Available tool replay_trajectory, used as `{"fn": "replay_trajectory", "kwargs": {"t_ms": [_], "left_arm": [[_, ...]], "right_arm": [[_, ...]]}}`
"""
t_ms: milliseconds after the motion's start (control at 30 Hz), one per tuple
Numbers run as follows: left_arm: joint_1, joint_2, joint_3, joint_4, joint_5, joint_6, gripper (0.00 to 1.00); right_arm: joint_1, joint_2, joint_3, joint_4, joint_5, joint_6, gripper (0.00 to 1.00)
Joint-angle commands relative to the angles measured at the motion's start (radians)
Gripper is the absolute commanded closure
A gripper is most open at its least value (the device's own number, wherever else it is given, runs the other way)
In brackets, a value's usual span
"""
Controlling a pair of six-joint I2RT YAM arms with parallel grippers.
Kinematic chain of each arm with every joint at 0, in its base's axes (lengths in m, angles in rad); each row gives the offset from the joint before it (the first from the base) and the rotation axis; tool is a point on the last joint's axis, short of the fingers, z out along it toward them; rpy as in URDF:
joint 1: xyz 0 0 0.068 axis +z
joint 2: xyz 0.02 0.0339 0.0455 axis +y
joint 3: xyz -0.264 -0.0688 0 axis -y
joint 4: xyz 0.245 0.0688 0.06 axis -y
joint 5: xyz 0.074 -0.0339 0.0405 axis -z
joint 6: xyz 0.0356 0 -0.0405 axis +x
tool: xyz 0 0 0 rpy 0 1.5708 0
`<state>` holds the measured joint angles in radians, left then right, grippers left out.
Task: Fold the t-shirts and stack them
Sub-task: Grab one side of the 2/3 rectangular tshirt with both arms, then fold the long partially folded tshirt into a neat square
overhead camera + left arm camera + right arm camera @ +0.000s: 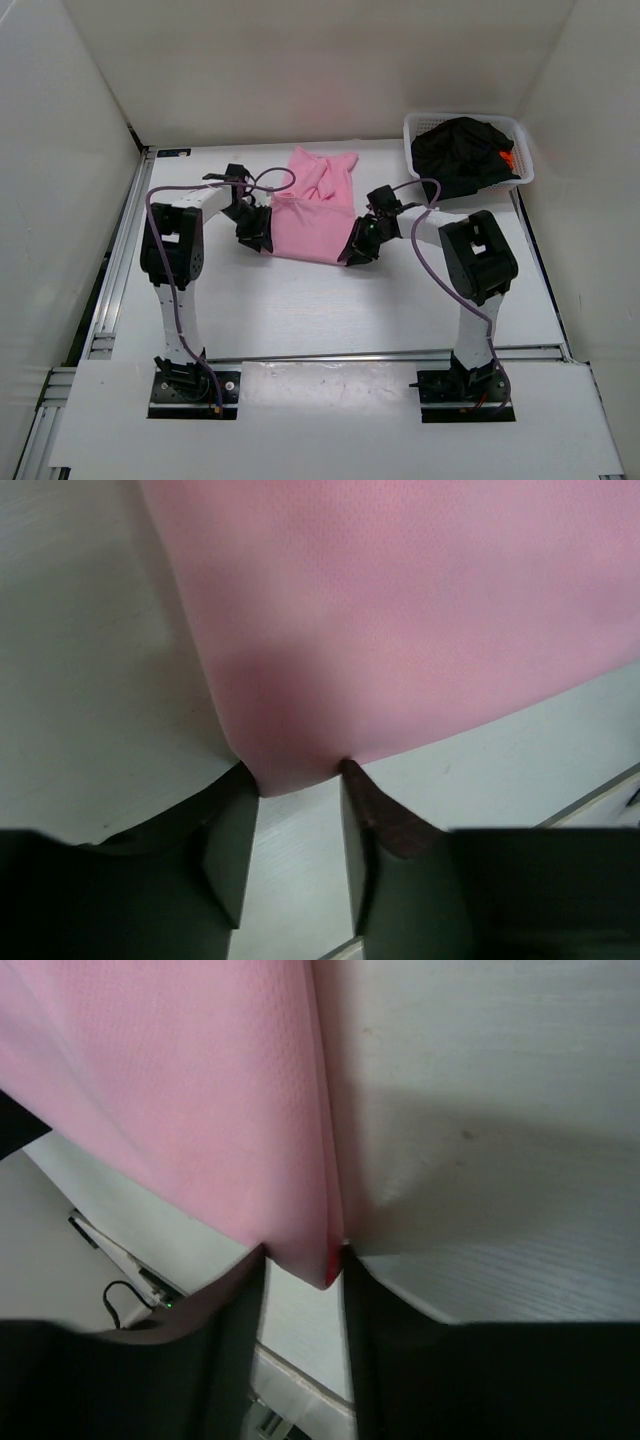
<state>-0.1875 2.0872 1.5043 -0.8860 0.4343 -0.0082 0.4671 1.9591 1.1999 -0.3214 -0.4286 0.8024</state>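
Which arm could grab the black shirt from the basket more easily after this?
The right arm, probably. The white plastic mesh basket holding the crumpled black cloth t-shirt sits far right, beside it. Both jaws are closing on the light pink cloth t-shirt.

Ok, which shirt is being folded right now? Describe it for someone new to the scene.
On the white table, look midway between the two arms. The light pink t-shirt lies there, its near corners between the closing fingers of the left gripper and right gripper. It alone is outside the white basket, which holds the black t-shirt.
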Motion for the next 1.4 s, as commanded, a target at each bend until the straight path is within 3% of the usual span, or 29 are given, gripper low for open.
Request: {"fn": "replay_trajectory", "kwargs": {"t_ms": [0,33,67,100,167,333,633,767,933,1167,1367], "left_arm": [[0.0,-0.001,0.017,0.009,0.055,0.008,0.54],[0.0,-0.001,0.017,0.009,0.055,0.008,0.59],[0.0,-0.001,0.017,0.009,0.055,0.008,0.7],[0.0,-0.001,0.017,0.009,0.064,0.008,0.78],[0.0,-0.012,0.017,-0.002,0.064,0.008,0.9],[-0.009,-0.117,-0.05,-0.106,0.005,0.008,0.9],[-0.139,-0.416,-0.186,-0.5,-0.207,0.008,0.9],[-0.222,-0.562,-0.252,-0.541,-0.423,0.008,0.9],[-0.358,-0.729,-0.334,-0.541,-0.569,0.008,0.9],[-0.382,-0.672,-0.141,-0.541,-0.497,0.008,0.9],[-0.268,-0.469,0.031,-0.541,-0.405,0.008,0.9]], "right_arm": [[0.007,0.031,0.018,0.01,-0.016,0.008,0.66],[0.007,0.031,0.018,0.01,-0.016,0.008,0.73],[0.007,0.031,0.018,0.01,-0.03,0.008,0.79],[0.007,0.031,0.018,0.01,-0.03,0.008,0.91],[0.007,0.021,0.009,0.01,-0.042,-0.002,1.0],[0.007,-0.087,-0.026,-0.085,-0.056,-0.098,1.0],[0.09,-0.451,-0.241,-0.303,-0.009,-0.189,1.0],[0.18,-0.617,-0.313,-0.361,0.013,-0.154,1.0],[0.258,-0.712,-0.306,-0.41,0.036,-0.127,1.0],[0.237,-0.675,-0.156,-0.484,0.015,-0.163,1.0],[0.15,-0.505,0.005,-0.556,-0.028,-0.224,1.0]]}}
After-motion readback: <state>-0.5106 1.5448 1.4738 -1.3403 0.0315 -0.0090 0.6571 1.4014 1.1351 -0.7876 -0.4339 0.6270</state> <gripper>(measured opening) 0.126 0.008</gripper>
